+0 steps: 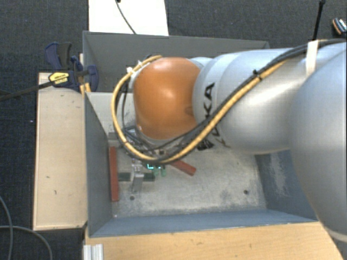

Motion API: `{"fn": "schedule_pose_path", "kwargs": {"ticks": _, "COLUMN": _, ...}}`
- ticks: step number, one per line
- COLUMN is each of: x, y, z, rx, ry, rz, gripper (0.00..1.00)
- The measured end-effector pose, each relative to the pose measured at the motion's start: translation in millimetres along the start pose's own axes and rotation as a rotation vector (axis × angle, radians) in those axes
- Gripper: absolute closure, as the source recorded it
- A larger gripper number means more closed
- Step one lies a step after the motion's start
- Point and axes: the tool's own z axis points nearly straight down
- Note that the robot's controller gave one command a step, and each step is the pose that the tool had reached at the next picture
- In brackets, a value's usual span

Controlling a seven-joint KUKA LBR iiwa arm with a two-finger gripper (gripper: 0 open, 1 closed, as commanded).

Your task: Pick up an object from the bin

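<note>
Low in the left of the bin (179,221), the hand (136,179) hangs just right of a long red-brown stick (114,173) that lies along the left wall. A shorter red piece (185,168) lies nearby. We judge this the grasping step. The next move calls for a firm pinch and a clean lift. Whether the hand is spread or pressed together, we cannot tell.

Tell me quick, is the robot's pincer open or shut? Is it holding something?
Pincer: cannot tell if open, shut or holding anything. It hangs low in the grey metal bin, beside a long reddish-brown stick.
</note>
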Motion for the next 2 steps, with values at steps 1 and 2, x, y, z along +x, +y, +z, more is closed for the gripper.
{"fn": "schedule_pose_path", "kwargs": {"ticks": 1, "x": -7.5, "y": -33.2, "z": 134.6, "rx": 0.002, "ry": 0.000, "rz": 0.061, "gripper": 0.00}}
{"fn": "schedule_pose_path", "kwargs": {"ticks": 2, "x": -9.4, "y": -31.4, "z": 130.2, "rx": -0.002, "ry": -0.006, "rz": 0.065, "gripper": 1.00}}
